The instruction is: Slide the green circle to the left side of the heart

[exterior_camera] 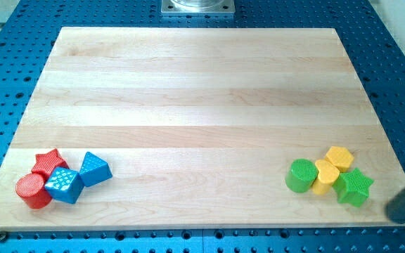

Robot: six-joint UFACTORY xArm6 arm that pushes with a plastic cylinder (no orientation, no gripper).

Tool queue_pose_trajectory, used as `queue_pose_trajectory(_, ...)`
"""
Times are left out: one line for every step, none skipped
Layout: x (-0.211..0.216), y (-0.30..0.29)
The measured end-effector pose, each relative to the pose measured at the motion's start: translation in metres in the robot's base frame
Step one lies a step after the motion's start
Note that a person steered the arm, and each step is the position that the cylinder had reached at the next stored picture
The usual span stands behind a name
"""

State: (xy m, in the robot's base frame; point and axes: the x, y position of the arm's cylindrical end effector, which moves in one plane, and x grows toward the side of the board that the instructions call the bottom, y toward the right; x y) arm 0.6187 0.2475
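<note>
Green circle (pixel 301 175) already sits touching the yellow heart (pixel 325 175) on its view-left flank, low at the tabletop's (pixel 188 91) view-right. You have no fingers, only a rod; my tip (pixel 404 216) waits well apart, so nudge sparingly, if at all.

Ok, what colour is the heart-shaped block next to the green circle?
Yellow: the heart, in the camera view, touches the green circle.

Only a bit of the arm shows up here: a dark rod poking in at the view's bottom right corner, slanting down toward the view's left. My tip (pixel 394 213) sits at the lower end of it, kind of blurry. The rest of the arm is cut off by the frame edge.
</note>
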Motion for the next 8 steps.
queue_pose_trajectory(-0.004,-0.038)
queue_pose_trajectory(-0.029,-0.04)
queue_pose_trajectory(-0.042,-0.04)
queue_pose_trajectory(-0.036,-0.039)
queue_pose_trajectory(-0.056,-0.091)
queue_pose_trajectory(-0.08,-0.177)
queue_pose_trajectory(-0.047,-0.187)
queue_pose_trajectory(-0.007,-0.175)
